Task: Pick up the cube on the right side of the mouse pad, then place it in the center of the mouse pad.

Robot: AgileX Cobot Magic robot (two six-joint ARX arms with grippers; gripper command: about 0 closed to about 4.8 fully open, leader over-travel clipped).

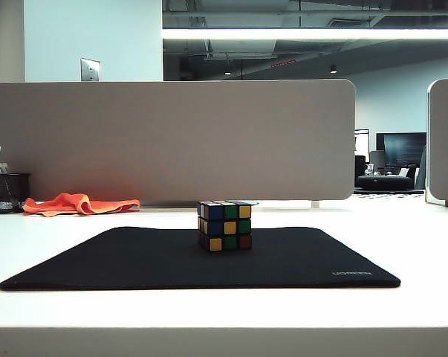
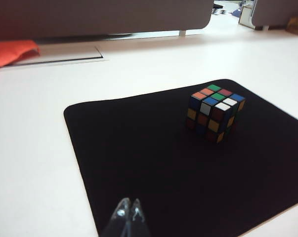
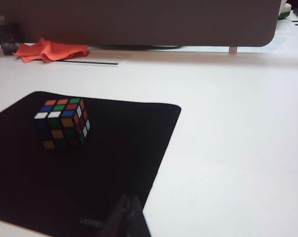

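Pincers both closed and empty — left pincer [image 2: 128, 210] and right pincer [image 3: 128, 203] each hang over a near edge of the mouse pad [image 1: 134, 260], apart from the cube [image 1: 224, 224]. It sits upright mid-pad on the white table [image 1: 402, 238] — blue, yellow, green and red stickers showing.

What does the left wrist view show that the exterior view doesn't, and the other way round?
Only the left wrist view shows the left gripper, shut, near the mouse pad's edge, away from the cube, plus the cube's top face. Only the exterior view shows the black mesh cup, the pad's UGREEN lettering and the office behind. Both show the cube resting on the pad, the orange cloth and the grey divider.
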